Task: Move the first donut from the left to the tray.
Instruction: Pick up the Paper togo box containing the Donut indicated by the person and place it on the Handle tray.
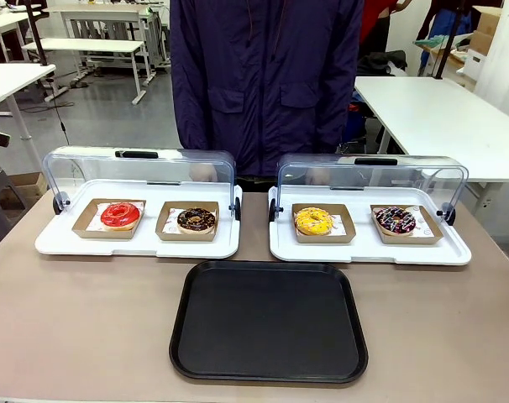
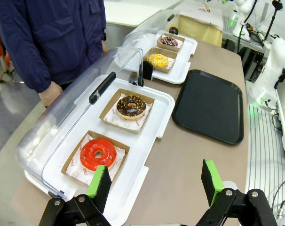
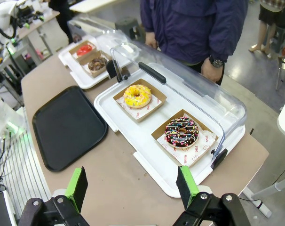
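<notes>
The red-iced donut (image 1: 120,215) lies in its brown cardboard holder at the left of the left white tray (image 1: 61,243), whose clear lid is swung back. In the left wrist view the red donut (image 2: 98,154) sits just beyond my left gripper (image 2: 155,182), which is open and holds nothing. The black tray (image 1: 269,321) lies bare on the table in front of both white trays; the black tray (image 2: 209,104) is right of the left fingers. My right gripper (image 3: 133,186) is open too, above the table near the right white tray (image 3: 109,106). Far off, the red donut (image 3: 84,49).
A chocolate donut (image 1: 196,220) shares the left tray. The right white tray holds a yellow donut (image 1: 312,221) and a sprinkled chocolate donut (image 1: 396,220). A person in a dark jacket (image 1: 267,80) stands at the far edge, hands behind the open lids.
</notes>
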`<state>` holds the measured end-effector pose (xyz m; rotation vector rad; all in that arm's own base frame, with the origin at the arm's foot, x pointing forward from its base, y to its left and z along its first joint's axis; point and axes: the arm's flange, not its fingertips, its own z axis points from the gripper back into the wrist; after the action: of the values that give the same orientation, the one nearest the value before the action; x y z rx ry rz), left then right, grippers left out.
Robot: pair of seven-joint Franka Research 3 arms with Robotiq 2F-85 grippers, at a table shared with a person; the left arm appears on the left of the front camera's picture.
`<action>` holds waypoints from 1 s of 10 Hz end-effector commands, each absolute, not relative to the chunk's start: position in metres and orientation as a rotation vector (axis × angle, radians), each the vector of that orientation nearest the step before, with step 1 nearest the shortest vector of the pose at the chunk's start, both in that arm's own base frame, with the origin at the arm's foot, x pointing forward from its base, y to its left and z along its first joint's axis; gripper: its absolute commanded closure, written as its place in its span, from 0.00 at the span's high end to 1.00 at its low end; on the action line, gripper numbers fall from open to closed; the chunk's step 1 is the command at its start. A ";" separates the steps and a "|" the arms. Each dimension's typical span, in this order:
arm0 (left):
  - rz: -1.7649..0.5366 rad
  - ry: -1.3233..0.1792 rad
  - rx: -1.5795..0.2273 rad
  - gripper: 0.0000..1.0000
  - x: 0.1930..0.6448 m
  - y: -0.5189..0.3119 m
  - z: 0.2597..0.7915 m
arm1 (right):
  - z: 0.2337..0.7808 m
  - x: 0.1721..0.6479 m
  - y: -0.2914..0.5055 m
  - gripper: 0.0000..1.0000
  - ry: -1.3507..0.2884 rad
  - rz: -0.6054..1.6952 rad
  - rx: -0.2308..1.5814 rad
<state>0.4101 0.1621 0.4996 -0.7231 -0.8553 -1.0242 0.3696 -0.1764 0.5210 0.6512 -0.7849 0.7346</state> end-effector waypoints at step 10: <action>-1.043 -0.878 -0.730 1.00 0.410 0.162 0.499 | 0.522 0.373 -0.177 1.00 -0.816 0.754 0.656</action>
<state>0.4101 0.1621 0.4996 -0.7231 -0.8553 -1.0242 0.3696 -0.1764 0.5210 0.6511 -0.7850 0.7349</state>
